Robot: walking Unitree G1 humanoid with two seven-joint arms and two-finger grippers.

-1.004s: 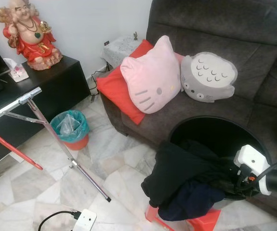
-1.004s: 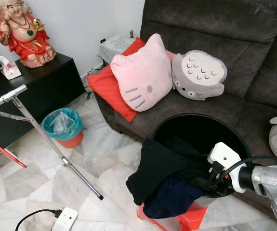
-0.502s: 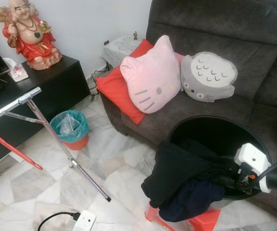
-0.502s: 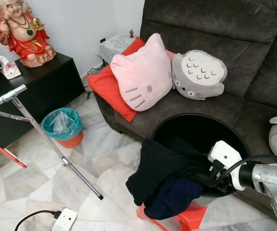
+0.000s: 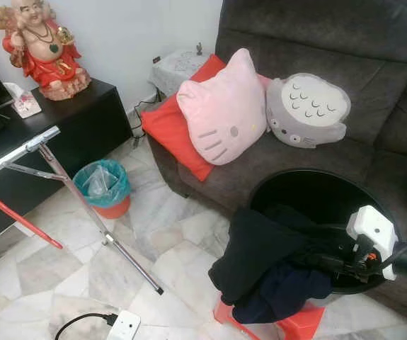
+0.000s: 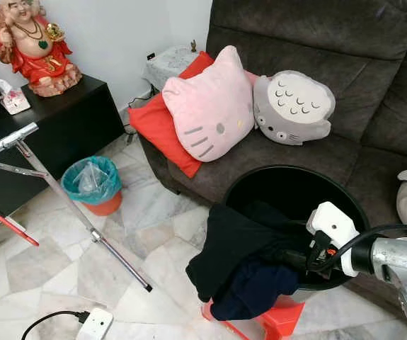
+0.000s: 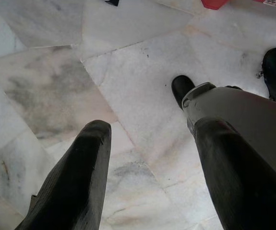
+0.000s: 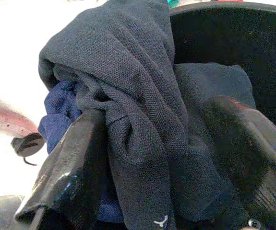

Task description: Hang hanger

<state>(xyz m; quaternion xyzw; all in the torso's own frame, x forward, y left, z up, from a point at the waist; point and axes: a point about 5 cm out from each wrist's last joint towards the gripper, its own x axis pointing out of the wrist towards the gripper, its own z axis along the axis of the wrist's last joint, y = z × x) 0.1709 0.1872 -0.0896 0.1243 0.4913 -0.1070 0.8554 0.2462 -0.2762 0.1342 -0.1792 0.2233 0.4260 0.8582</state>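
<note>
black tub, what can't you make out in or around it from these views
- Black tub: its floor, hidden by the dark clothes in both eye views.
- Hanger: none to be made out; the clothes could be covering it.
- Red stool: mostly hidden under the clothes and tub.
- Right gripper: jaws apart around the fabric; grip unclear.

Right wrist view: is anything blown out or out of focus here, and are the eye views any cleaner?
Right wrist view: the floor behind the dark shirt is overexposed to plain white, and the near fingers are soft while the shirt's weave is sharp. Left and right eye views: evenly lit and sharp, though the tub interior is featureless black. Left wrist view: fingers blurred, tiles in focus.
</note>
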